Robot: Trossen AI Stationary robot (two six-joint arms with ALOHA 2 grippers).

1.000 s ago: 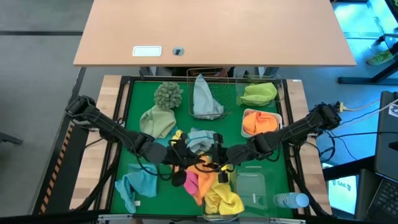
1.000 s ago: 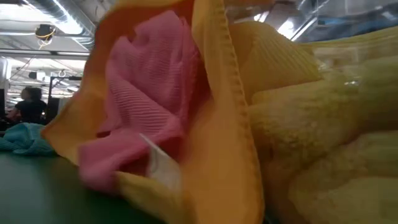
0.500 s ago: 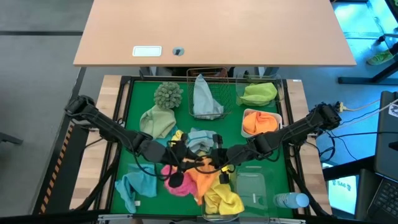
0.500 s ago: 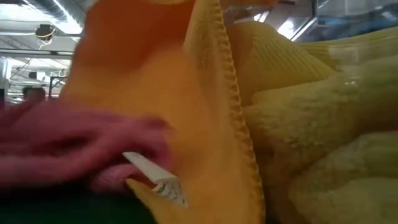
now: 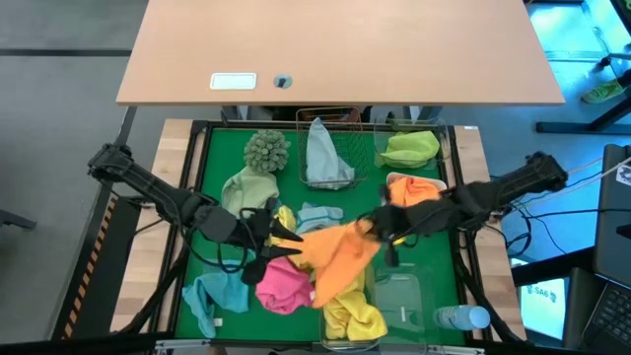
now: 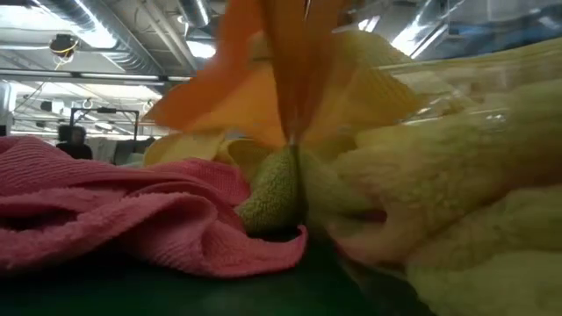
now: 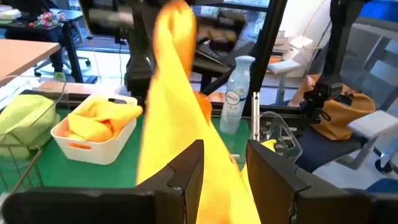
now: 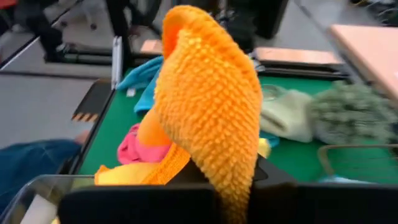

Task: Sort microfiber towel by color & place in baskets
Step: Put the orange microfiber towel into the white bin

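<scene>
Lifted clear of the pink towel, the orange towel hangs limp mid-worktop, right pincer clenched on its far-right edge; left pincer released alongside.

Lifted towel between left pincer and right pincer

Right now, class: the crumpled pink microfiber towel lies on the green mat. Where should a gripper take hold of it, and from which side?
Probably from above. The crumpled pink microfiber towel lies low on the green mat, its folds forming raised ridges. Pinching one top ridge should gather fabric cleanly; the lifted orange towel and the yellow towel crowd its right.
</scene>
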